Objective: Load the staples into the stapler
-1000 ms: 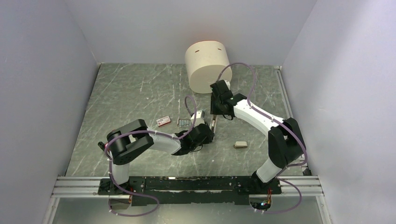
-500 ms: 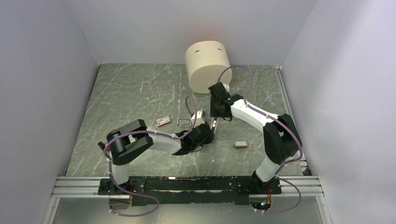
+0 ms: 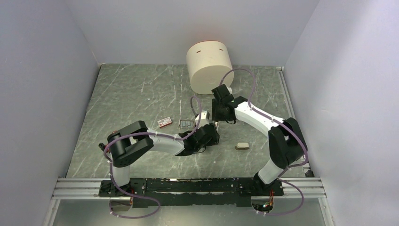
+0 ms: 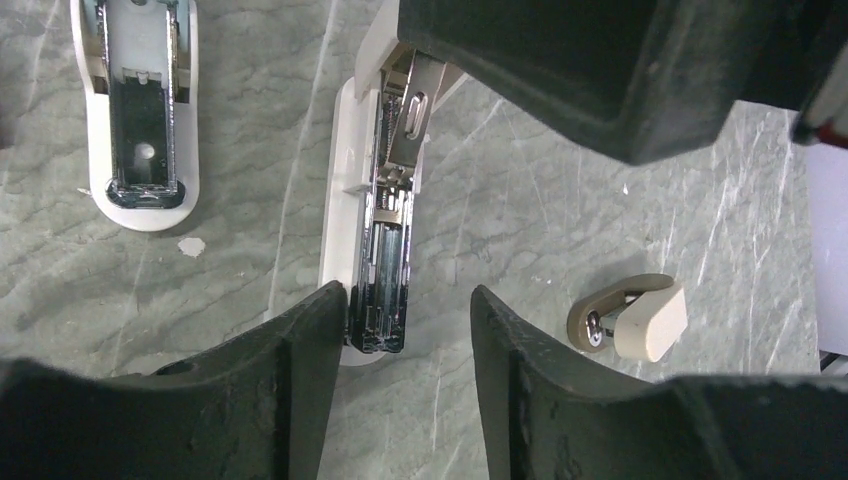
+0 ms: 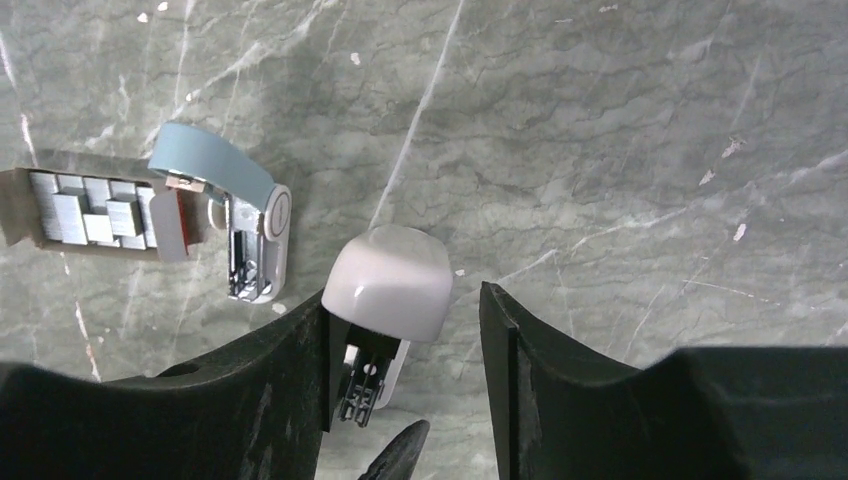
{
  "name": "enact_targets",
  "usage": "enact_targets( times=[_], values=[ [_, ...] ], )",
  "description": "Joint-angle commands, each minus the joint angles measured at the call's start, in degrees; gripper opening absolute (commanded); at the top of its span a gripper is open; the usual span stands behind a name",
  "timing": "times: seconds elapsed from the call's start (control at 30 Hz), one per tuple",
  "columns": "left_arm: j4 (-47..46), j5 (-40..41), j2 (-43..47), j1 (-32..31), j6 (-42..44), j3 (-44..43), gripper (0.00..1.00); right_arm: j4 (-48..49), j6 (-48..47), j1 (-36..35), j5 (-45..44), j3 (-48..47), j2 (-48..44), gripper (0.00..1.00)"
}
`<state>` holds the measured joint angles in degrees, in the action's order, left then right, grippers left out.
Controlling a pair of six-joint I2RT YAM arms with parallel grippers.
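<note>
The white stapler [image 4: 368, 235] lies on the table hinged open, its metal rail bare. My left gripper [image 4: 408, 300] is open around its near end: the left finger [image 4: 300, 350] touches the stapler's side and the right finger stands apart. My right gripper [image 5: 405, 295] is open around the stapler's raised white lid [image 5: 390, 280], with a gap on the right side. The staples [image 5: 85, 212] are grey blocks in an open cardboard tray, and their red-and-white box [image 3: 164, 122] lies further left.
A pale blue stapler [image 5: 225, 200] lies open beside the staple tray. A short beige piece [image 4: 630, 320] rests to the right of the white stapler. A big cream cylinder [image 3: 208, 66] stands at the back. Grey walls close in three sides.
Both grippers' jaws have spread wider, loosening their hold on the stapler. The right arm has shifted slightly, and the stapler stays between the two grippers.
</note>
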<state>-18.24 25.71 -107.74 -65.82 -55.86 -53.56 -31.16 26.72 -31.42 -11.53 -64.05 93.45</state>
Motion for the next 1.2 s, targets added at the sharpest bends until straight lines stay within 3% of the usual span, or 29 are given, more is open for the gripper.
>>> enact_targets(
  times=[0.0, 0.23, 0.6, 0.83, 1.0, 1.17],
  values=[
    [7.36, 0.08, 0.87, -0.62, 1.81, -0.31, 0.57, -0.35, -0.27, 0.39, 1.36, 0.47, -3.86, 0.54],
    [7.06, -0.35, 3.62, -0.62, 1.94, 0.24, 0.66, -1.66, 0.4, 0.39, 2.3, 0.29, -9.17, 0.58],
    [4.44, -1.11, 10.93, -0.62, 4.19, 2.82, 0.71, -3.18, 3.63, 1.24, 0.07, 3.48, -17.42, 0.59],
    [6.16, -0.74, 19.68, -0.63, 8.9, 4.98, 0.75, -11.23, 10.09, 6.8, -7.1, 8.41, -26.22, 0.58],
    [8.11, -0.64, 25.22, -0.62, 12.42, 6.19, 0.75, -14.76, 15.75, 12.01, -6.23, 14.69, -29.99, 0.58],
    [10.37, -2.54, 26.76, -0.63, 14.62, 4.2, 0.74, -16.83, 24.5, 12.76, -5.18, 19.93, -31.72, 0.56]
  ],
)
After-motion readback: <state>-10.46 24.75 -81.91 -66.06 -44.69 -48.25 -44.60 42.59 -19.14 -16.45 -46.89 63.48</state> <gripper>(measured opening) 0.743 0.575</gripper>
